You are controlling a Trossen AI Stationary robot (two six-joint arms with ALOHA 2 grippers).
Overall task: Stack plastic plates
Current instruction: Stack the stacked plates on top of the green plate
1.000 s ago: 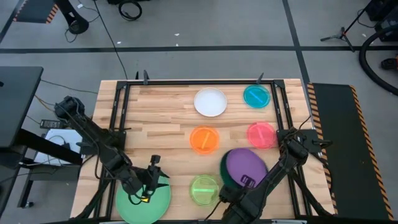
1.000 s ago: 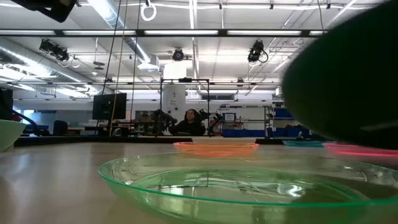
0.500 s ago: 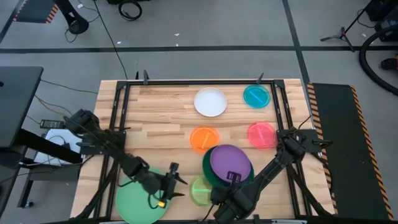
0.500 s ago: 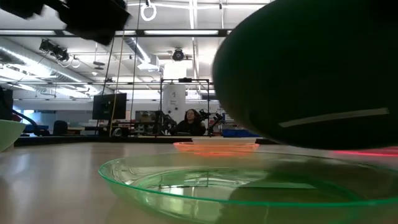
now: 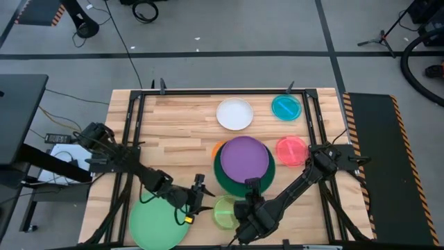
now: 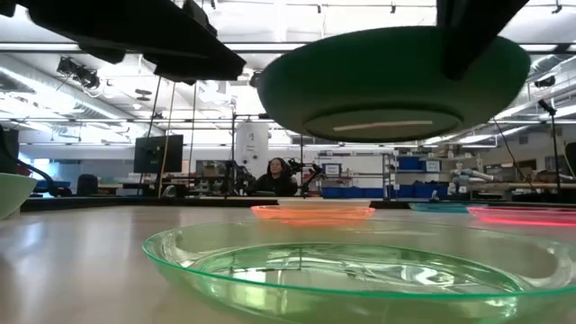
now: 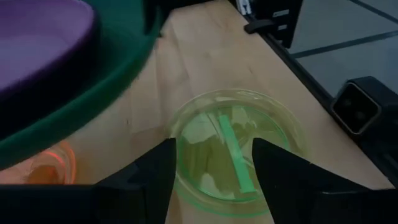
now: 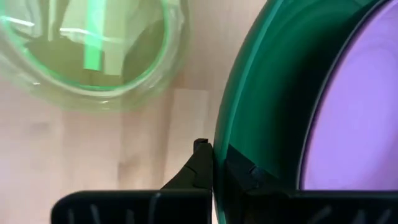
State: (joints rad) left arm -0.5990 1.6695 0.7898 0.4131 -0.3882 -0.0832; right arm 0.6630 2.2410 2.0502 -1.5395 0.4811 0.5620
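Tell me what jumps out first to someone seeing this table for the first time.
The right gripper is clamped on the rim of a dark green plate with a purple plate lying in it, carried in the air above the table's middle. The left gripper, fingers open, hovers beside the lime plate at the near edge. A big light green plate lies at the near left corner.

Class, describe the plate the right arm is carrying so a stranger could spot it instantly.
Start at the wooden table and find its middle. The right gripper holds the dark green plate by its rim above the orange plate. It alone is airborne, with a purple plate inside.
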